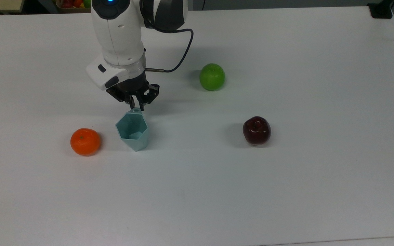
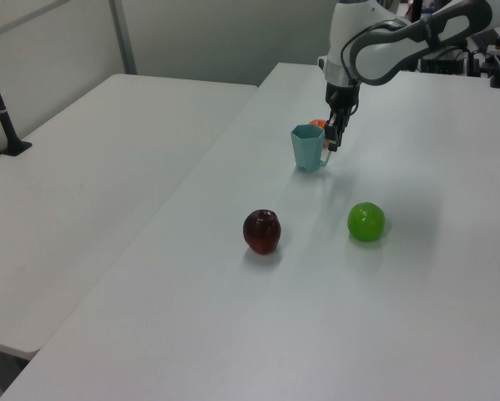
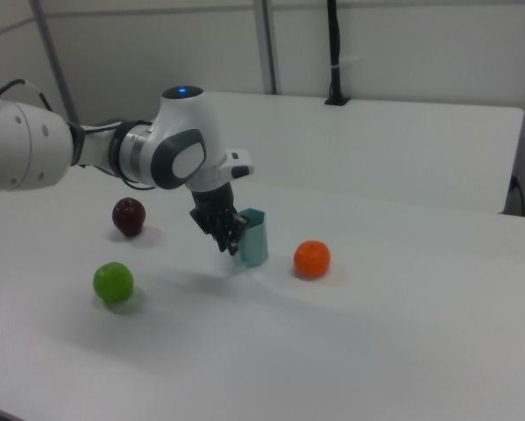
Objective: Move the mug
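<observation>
mug [image 1: 132, 131] | upright, tilted, on tabletop [image 1: 286, 177] | tool [image 1: 136, 106] pinched closed on mug's handle

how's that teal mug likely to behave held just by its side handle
The mug looks rigid and probably light, with thin faceted walls and nothing visible inside. The gripper pinches only its long side handle, so the body hangs off to one side and may swing or tilt. Set down, its narrow tapered base could make it tip.

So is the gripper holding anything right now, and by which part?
Yes: the gripper is shut on the mug, pinching its long side handle.
</observation>
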Robot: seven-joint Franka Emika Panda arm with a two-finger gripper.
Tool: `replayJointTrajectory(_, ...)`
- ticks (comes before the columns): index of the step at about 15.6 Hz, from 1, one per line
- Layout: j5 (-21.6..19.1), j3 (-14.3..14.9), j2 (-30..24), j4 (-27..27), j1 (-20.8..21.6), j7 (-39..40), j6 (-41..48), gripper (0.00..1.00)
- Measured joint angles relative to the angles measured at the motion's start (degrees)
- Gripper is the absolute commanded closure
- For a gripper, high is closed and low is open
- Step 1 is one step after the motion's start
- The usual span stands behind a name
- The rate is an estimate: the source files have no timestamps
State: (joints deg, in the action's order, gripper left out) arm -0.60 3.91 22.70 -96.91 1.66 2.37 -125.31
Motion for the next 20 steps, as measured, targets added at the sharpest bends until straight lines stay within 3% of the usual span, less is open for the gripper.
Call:
replayJointTrajectory(6, 0.0, 0.0, 0.0, 0.0, 0.0, 0.0, 0.0, 0.97)
replayJointTrajectory(14, 0.0, 0.0, -0.9, -0.4, 0.2, 0.0, 0.1, 0.98)
replayJointTrajectory(20, 0.0, 0.2, -7.2, -4.8, -0.2, 0.0, 3.1, 1.0)
